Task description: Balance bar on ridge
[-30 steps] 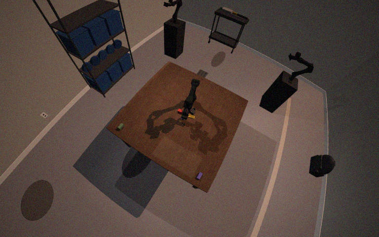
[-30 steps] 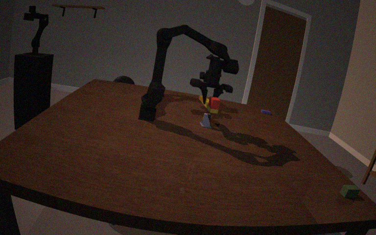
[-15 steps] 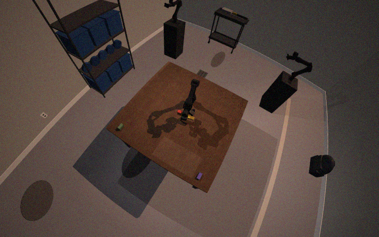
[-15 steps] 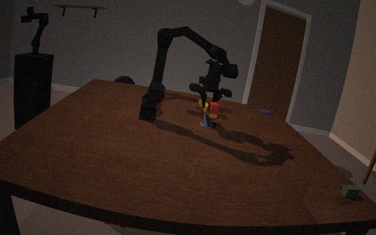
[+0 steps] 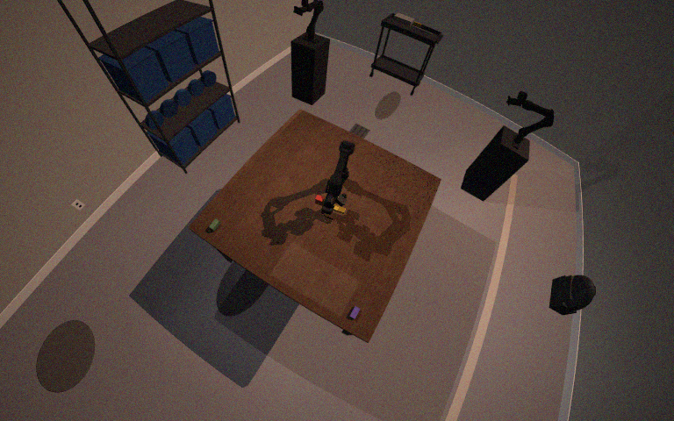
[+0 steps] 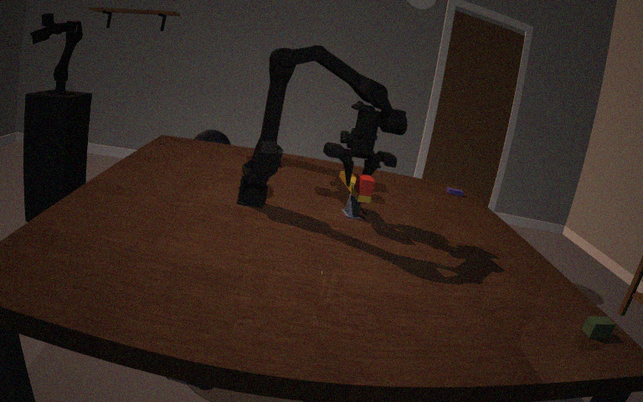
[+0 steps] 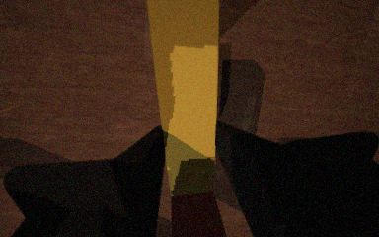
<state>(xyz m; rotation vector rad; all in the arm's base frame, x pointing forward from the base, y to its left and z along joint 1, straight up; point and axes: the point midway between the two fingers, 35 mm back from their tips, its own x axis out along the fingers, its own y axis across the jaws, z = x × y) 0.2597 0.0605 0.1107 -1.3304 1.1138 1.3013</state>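
Item: single black arm [image 6: 280,95], mounted near the middle of the brown counter [image 6: 141,246]. We recorded its lower link rising almost upright from the base, the elbow bent at the top, and the forearm sloping down toward the door side, with the wrist turned so that the tool [image 6: 358,176] pointed straight down. The tool was closed on the bar [image 6: 363,188], a yellow piece with a red block at the end nearer the exterior camera; in the wrist view we saw the yellow length [image 7: 189,89] running away between the two dark fingers. The bar hung clear of the counter, directly above the ridge [image 6: 352,208], a small pale wedge standing on the counter; whether bar and ridge touched we could not tell. Also noted: a green block [image 6: 598,327] near one counter corner and a purple block [image 6: 455,191] near another, both well apart from the arm.
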